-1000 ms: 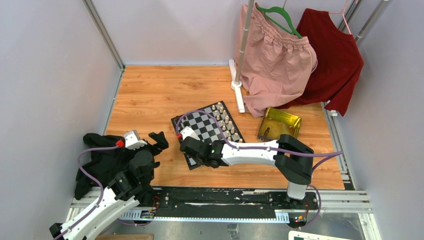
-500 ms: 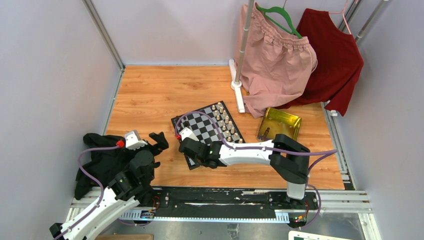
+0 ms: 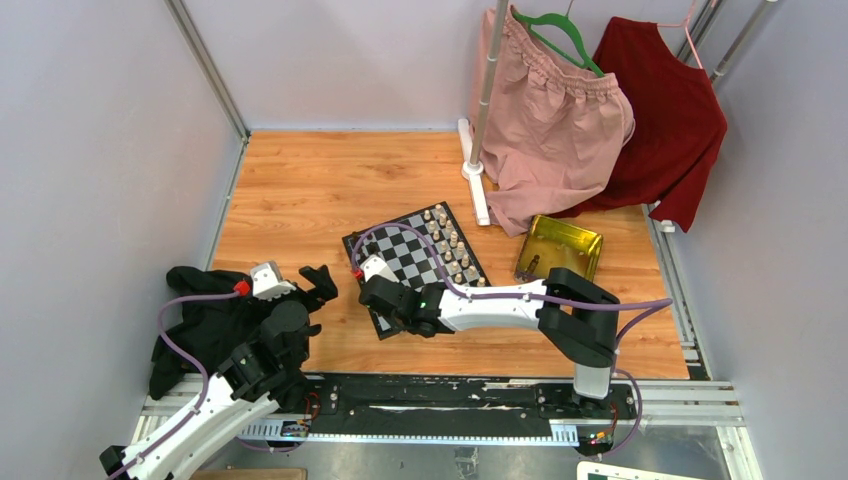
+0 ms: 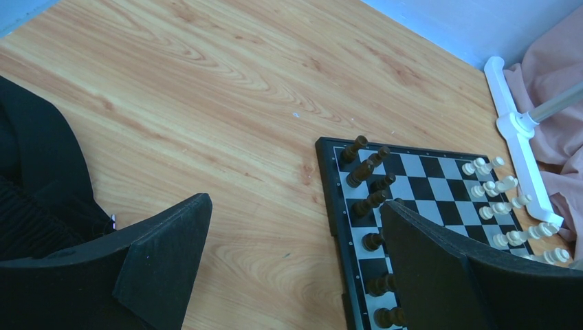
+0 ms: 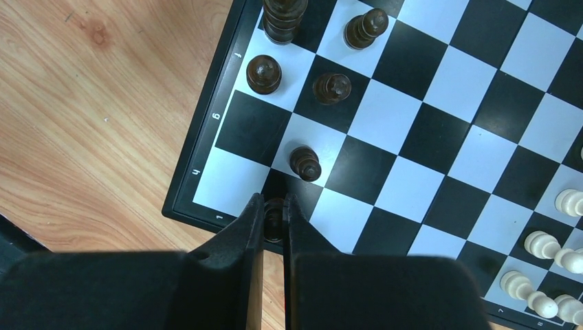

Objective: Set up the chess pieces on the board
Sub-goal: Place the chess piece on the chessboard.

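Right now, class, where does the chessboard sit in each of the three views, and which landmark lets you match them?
Top external: the board lies at the centre of the picture.
Left wrist: lower right, running off the bottom edge.
Right wrist: it fills the upper right of the picture.
Shared landmark: the white pieces lined along one edge of the board.

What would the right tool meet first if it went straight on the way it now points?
Probably the small black-and-white checked chessboard: the right tool, shut on a tiny dark brown chess piece, points down at the dark square next to its near corner square. Depth is unclear; the piece may already touch.
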`<state>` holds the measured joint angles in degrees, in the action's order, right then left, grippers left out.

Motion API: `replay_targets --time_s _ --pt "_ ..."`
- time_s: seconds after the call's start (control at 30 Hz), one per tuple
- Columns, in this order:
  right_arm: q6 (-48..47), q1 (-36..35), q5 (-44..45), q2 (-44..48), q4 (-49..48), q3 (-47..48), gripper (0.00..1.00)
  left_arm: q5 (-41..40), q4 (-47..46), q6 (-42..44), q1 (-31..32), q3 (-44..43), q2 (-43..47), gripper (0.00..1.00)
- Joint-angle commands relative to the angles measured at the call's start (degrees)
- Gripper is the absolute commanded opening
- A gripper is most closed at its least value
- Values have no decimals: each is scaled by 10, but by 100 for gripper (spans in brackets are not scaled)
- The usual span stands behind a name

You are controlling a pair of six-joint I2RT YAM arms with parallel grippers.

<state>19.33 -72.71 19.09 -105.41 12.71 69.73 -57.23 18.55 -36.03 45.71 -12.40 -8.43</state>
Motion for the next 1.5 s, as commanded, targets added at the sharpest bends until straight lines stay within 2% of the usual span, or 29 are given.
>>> replay_targets --time_s 0.0,0.53,0.67,0.77,0.93,1.2,1.47 --pt "6 7 9 -5 -7 -9 0 -17 -9 -7 1 7 5 100" --pt "8 12 8 -11 -12 -17 1 -17 -11 -5 1 8 3 100" --pt "7 12 9 -11 -12 -18 9 -16 -10 -7 1 7 3 100" --pt "7 12 6 -11 -12 -19 27 -16 -9 -7 1 8 3 100" --pt "6 12 4 -4 -11 -21 41 -14 -9 -9 1 8 3 100" --pt "6 8 1 25 1 -27 44 -16 -8 -7 1 5 2 100" --pt "8 5 49 130 45 -50 45 -20 -31 -12 1 4 -21 100"
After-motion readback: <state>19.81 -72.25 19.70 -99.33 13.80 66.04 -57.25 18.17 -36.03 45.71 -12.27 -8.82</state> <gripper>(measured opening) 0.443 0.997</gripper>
